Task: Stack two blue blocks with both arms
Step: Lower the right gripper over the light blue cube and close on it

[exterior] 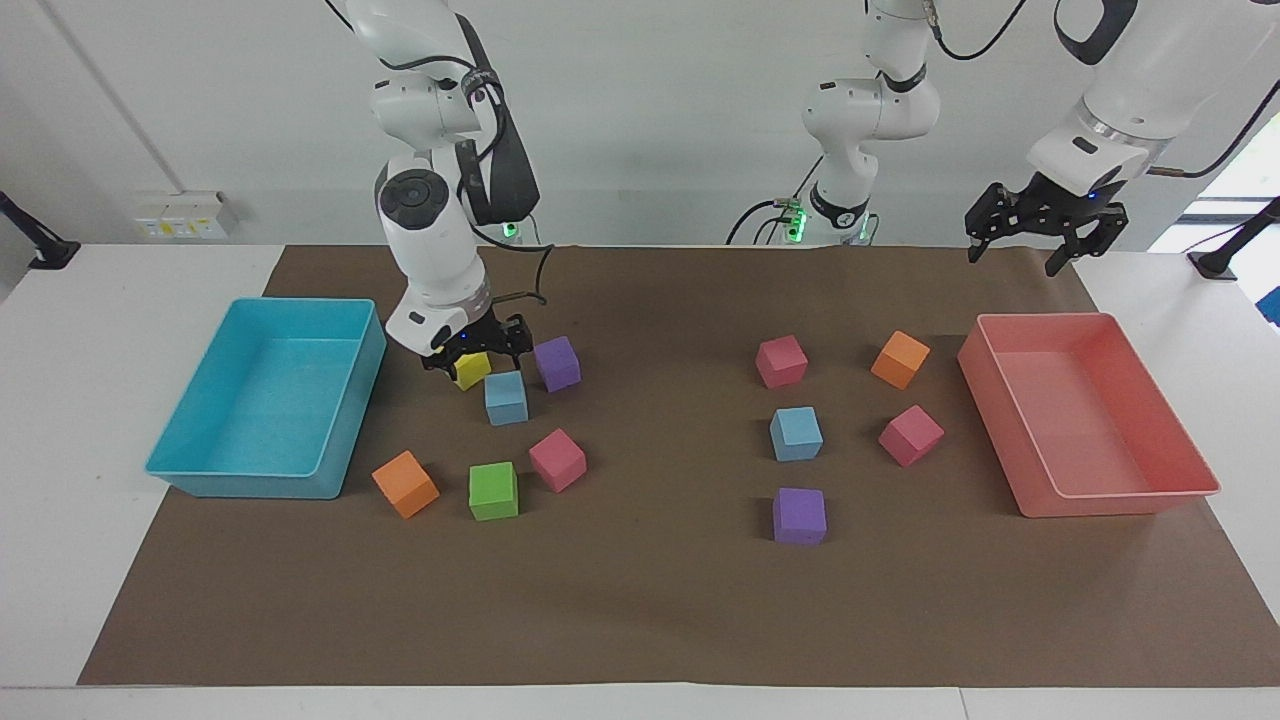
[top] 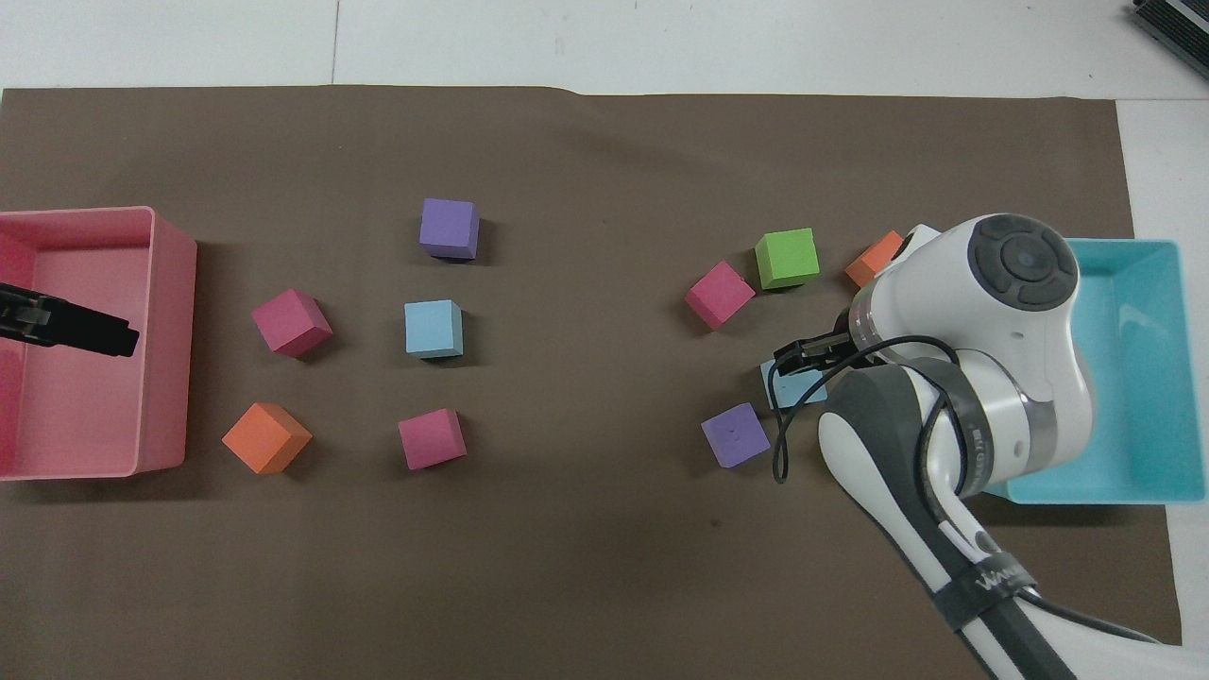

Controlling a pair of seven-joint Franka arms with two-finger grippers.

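Note:
One blue block (exterior: 506,397) lies among the cubes at the right arm's end, beside a yellow cube (exterior: 470,370). In the overhead view much of this blue block (top: 784,385) shows beside the gripper. The other blue block (exterior: 796,433) (top: 434,329) lies in the cluster toward the left arm's end. My right gripper (exterior: 477,358) (top: 803,351) hangs open over the first blue block, close to the yellow cube, holding nothing. My left gripper (exterior: 1040,248) (top: 71,328) waits open and empty, high over the pink tray.
A turquoise tray (exterior: 270,480) stands at the right arm's end and a pink tray (exterior: 1100,505) at the left arm's end. Purple (exterior: 556,362), pink (exterior: 557,459), green (exterior: 493,490) and orange (exterior: 404,483) cubes surround the first blue block. Other cubes ring the second.

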